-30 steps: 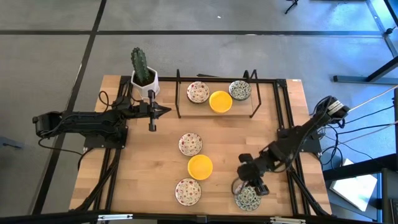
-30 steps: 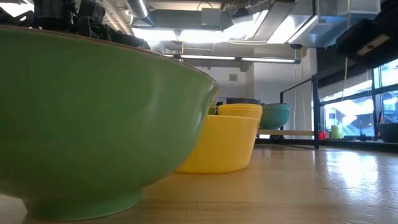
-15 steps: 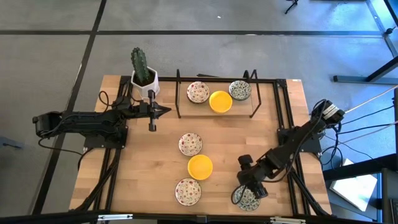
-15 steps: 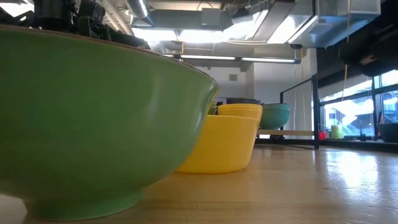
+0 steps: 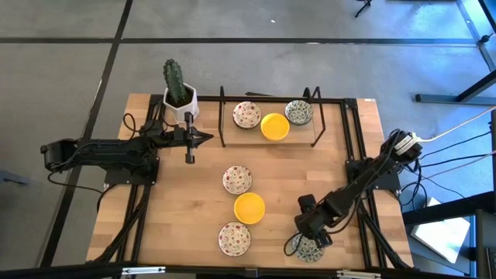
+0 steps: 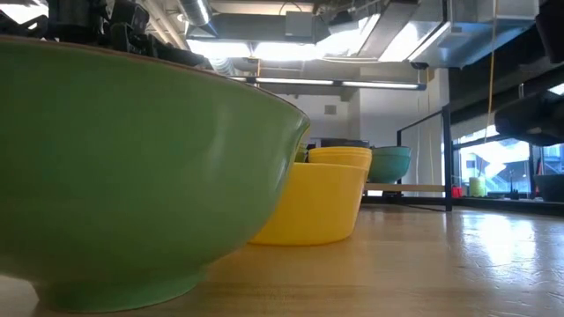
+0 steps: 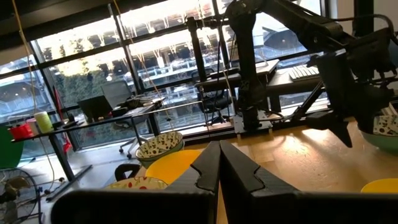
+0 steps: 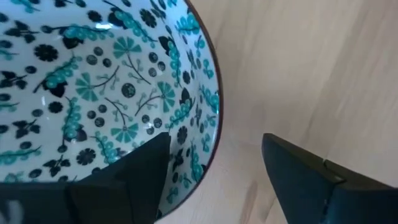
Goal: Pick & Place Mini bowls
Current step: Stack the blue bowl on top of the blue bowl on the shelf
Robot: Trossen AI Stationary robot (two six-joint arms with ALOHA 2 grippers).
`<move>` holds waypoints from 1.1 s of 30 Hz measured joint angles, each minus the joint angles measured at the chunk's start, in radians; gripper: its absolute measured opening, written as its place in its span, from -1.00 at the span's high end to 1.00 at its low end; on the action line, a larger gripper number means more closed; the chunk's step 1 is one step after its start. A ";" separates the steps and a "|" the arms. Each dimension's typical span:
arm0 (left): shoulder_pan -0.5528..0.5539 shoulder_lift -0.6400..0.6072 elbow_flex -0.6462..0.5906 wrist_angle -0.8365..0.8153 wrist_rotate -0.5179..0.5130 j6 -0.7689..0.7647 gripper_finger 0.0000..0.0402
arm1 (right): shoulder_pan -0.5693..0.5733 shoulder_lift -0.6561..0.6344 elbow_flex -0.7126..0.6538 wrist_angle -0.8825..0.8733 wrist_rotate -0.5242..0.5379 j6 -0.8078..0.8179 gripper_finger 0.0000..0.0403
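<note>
A mini bowl, white with a grey-green pattern (image 5: 308, 249), sits on the wooden table near its front right edge; it fills the left half of the right wrist view (image 8: 106, 81). My right gripper (image 5: 311, 235) is open just above it, one finger inside the bowl and one outside its rim (image 8: 214, 118). Two red-speckled bowls (image 5: 237, 180) (image 5: 234, 239) and a yellow bowl (image 5: 249, 208) rest on the table's middle. Three more bowls (image 5: 274, 126) sit in the black frame at the far side. My left gripper (image 5: 204, 138) is shut and empty, hovering by the cactus pot (image 5: 179, 101). My right gripper comes from above with one finger (image 8: 130, 177) inside the patterned bowl and the other (image 8: 298, 180) outside its rim. I cannot tell whether either finger touches the bowl. The bowl sits upright on the table.
The black wire frame (image 5: 267, 143) stands at the far middle, with the cactus pot to its left. Black rails run along both table sides (image 5: 353, 132). The low view is mostly filled by a close green bowl (image 6: 132, 176) and yellow bowls (image 6: 317, 202).
My right gripper has moved toward the table's near edge and down onto the grey-green patterned bowl, and now covers more of it. The bowl has stayed in place.
</note>
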 joint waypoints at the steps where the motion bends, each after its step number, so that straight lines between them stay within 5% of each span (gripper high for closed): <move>1: 0.000 0.000 0.000 0.000 0.000 0.000 0.97 | 0.000 0.001 0.000 -0.001 0.000 0.007 -0.23; 8: 0.000 0.000 0.000 0.000 0.000 0.000 0.97 | -0.010 0.002 0.000 -0.001 0.000 0.016 0.08; 18: 0.000 0.000 0.000 0.000 0.000 0.000 0.97 | -0.049 -0.003 0.005 -0.044 -0.060 0.009 0.91; 26: 0.000 0.000 0.000 0.000 0.000 0.000 0.97 | -0.115 -0.026 0.077 -0.113 0.041 -0.220 0.88; 33: 0.000 0.000 0.000 0.000 0.000 0.001 0.97 | -0.233 -0.184 0.188 -0.186 0.118 -0.289 0.93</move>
